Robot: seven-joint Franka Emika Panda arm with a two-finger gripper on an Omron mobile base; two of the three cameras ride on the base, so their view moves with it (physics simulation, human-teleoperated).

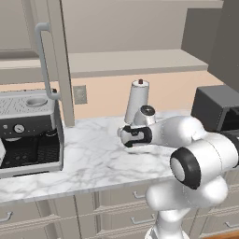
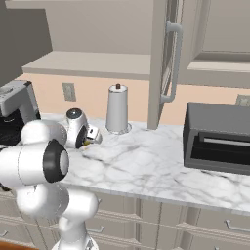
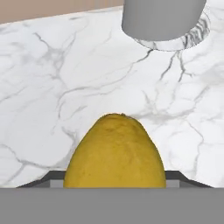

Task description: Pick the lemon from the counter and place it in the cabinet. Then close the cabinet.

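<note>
Lemon [image 3: 115,151]: sits low and central in the hand view, right between the finger tips, with white marble beneath and around it; a sliver of yellow [image 2: 87,142] also peeks out under the hand in the right base view.
Gripper [image 2: 91,138]: down at the counter, in front of the paper towel roll; jaws drawn in against the lemon's two sides, pinching it. Whether the fruit is off the surface cannot be told.
Counter [image 1: 93,158]: white marble with grey veins, thick pale front edge, beige drawer fronts below.
Paper towel roll [image 1: 137,101]: upright on its holder, near the back wall, just behind the gripper; its base shows at the top of the hand view.
Cabinet [image 2: 88,29]: above the counter, interior shelf exposed; door [image 2: 165,58] swung out, edge-on, long grey bar handle on it.
Coffee machine [image 1: 29,133]: on the counter, at the robot's left.
Dark appliance [image 2: 218,138]: on the counter, at the robot's right, well apart from the gripper.
Wall outlet [image 1: 80,94]: on the peach backsplash.
</note>
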